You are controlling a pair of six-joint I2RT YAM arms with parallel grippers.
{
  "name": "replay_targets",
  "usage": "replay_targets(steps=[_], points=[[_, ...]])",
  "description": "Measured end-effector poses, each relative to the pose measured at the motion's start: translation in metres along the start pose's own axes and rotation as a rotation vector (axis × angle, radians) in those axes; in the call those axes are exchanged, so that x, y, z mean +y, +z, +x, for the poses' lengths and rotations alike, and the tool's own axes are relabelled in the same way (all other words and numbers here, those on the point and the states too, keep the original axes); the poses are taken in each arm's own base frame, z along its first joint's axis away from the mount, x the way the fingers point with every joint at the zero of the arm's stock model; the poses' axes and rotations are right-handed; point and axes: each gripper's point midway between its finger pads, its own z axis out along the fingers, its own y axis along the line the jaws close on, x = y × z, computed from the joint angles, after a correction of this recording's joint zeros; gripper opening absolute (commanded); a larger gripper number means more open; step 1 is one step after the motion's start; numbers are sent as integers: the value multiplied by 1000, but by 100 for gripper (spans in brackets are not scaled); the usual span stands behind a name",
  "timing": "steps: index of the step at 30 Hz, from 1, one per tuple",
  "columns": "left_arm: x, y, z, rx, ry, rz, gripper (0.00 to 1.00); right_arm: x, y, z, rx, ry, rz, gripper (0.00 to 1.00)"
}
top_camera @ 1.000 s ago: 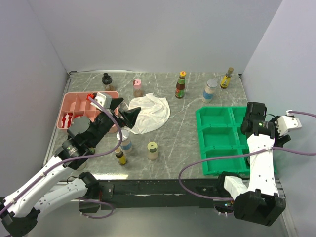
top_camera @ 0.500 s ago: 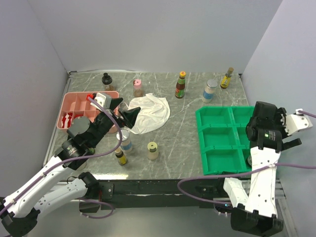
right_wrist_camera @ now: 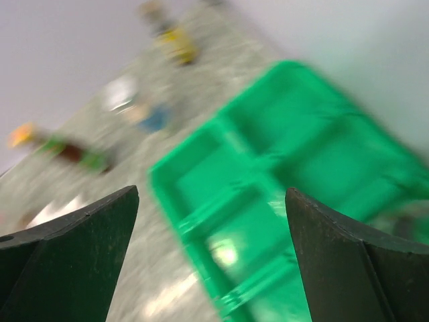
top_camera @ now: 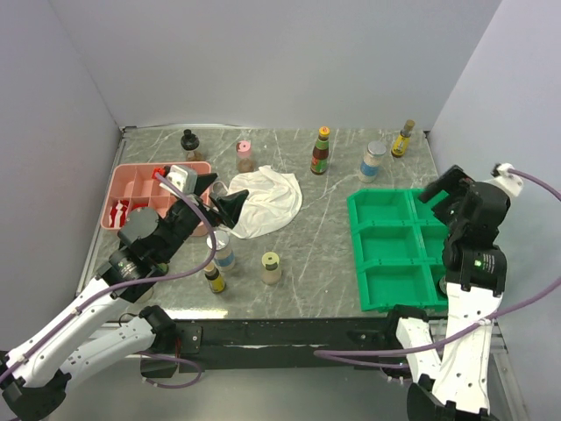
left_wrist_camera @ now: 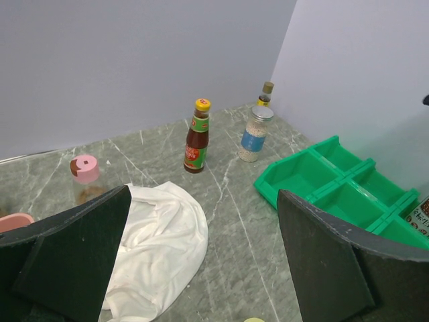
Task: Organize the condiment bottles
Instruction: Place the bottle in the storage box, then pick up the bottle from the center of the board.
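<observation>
Along the back stand a black-capped bottle (top_camera: 189, 145), a pink-capped jar (top_camera: 244, 156), a red-labelled sauce bottle (top_camera: 321, 151), a blue-labelled clear jar (top_camera: 372, 161) and an amber bottle (top_camera: 402, 139). Near the front left are a blue-labelled bottle (top_camera: 223, 250), a small dark bottle (top_camera: 214, 278) and a yellow-capped jar (top_camera: 272, 268). A labelled bottle (left_wrist_camera: 421, 216) lies in the green tray (top_camera: 386, 230). My left gripper (top_camera: 221, 195) hangs open over the cloth's left edge, holding nothing. My right gripper (right_wrist_camera: 212, 194) is open and empty above the green tray (right_wrist_camera: 281, 134); that view is blurred.
A white cloth (top_camera: 267, 202) lies crumpled in the middle. A pink compartment tray (top_camera: 131, 180) with a red item sits at the left, partly under my left arm. Walls close in the back and both sides.
My right gripper has opened and risen from the green tray's near right part, swinging up and back. The left arm has not moved.
</observation>
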Motion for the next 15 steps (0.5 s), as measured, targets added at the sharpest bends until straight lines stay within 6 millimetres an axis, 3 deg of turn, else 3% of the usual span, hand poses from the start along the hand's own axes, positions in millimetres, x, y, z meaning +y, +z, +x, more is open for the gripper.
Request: replay_targets(steps=[5, 10, 15], points=[[0, 0, 0, 1, 0, 0, 97, 75, -15, 22, 96, -51, -400, 92], [2, -1, -2, -7, -1, -11, 97, 138, -51, 85, 259, -182, -711, 88], [15, -13, -10, -54, -9, -75, 97, 173, -77, 150, 391, -305, -851, 85]])
